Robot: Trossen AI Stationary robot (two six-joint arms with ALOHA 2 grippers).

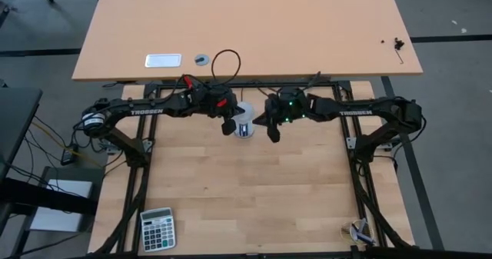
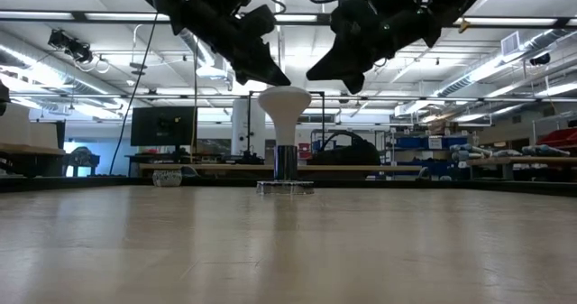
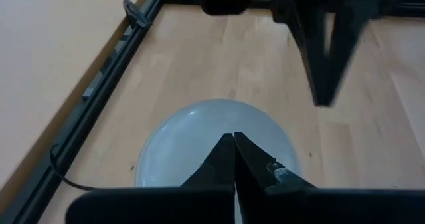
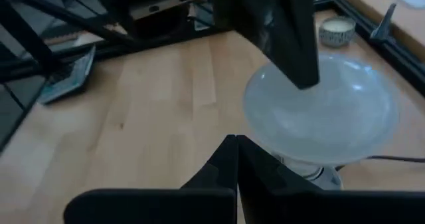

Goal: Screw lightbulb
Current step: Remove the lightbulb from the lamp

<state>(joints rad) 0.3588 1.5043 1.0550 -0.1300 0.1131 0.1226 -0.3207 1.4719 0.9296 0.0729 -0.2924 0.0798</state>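
While both arms hang over the far middle of the table (image 1: 231, 190), the lightbulb (image 2: 284, 105) stands upright there, dome face up, its narrow base down in a dark socket (image 2: 286, 162) on a small flat base resting on the wood. Left gripper (image 1: 229, 126) sits just left of the bulb and above it, fingers pressed together, holding nothing; in the left wrist view the joined fingertips (image 3: 234, 147) point down over the dome. Right gripper (image 1: 274, 132) hovers just right of the bulb, fingers also together, empty; right wrist view shows the dome beyond its tips (image 4: 236, 151). Low view: both grippers are above the dome, neither clearly touching it. Thin black cord (image 1: 225, 59) loops away on the far side. Calculator (image 1: 157, 228) lies at the near left corner, well apart from the bulb
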